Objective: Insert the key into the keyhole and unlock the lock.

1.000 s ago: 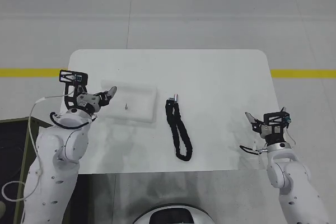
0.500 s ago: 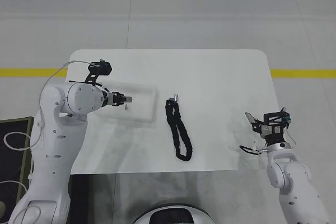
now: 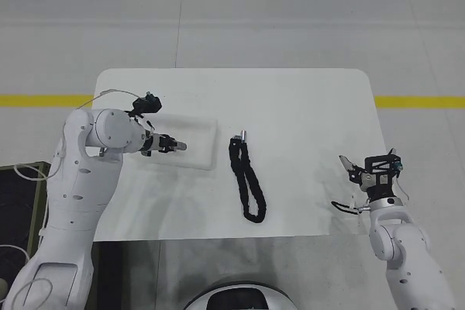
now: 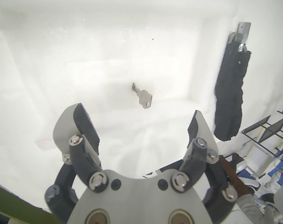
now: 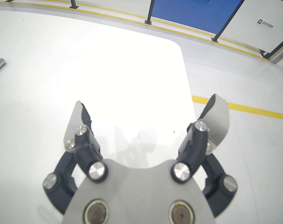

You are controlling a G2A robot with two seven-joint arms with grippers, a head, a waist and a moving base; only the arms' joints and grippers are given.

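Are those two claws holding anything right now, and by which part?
Nothing is held. The left gripper hangs open short of the key, which sticks in the white foam block; the right gripper is open and empty.

Bright, even overhead light. Heavy glare on table (image 5: 122, 71) and tray (image 4: 85, 47), washed nearly white. Faint soft shadow below right gripper (image 5: 147, 104). Straight lines bent at wrist-view edges.

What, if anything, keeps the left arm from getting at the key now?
Nothing that I can see, so probably it can. The key stands stuck in the white foam block, and the left arm's open jaws face it with only bare foam between.
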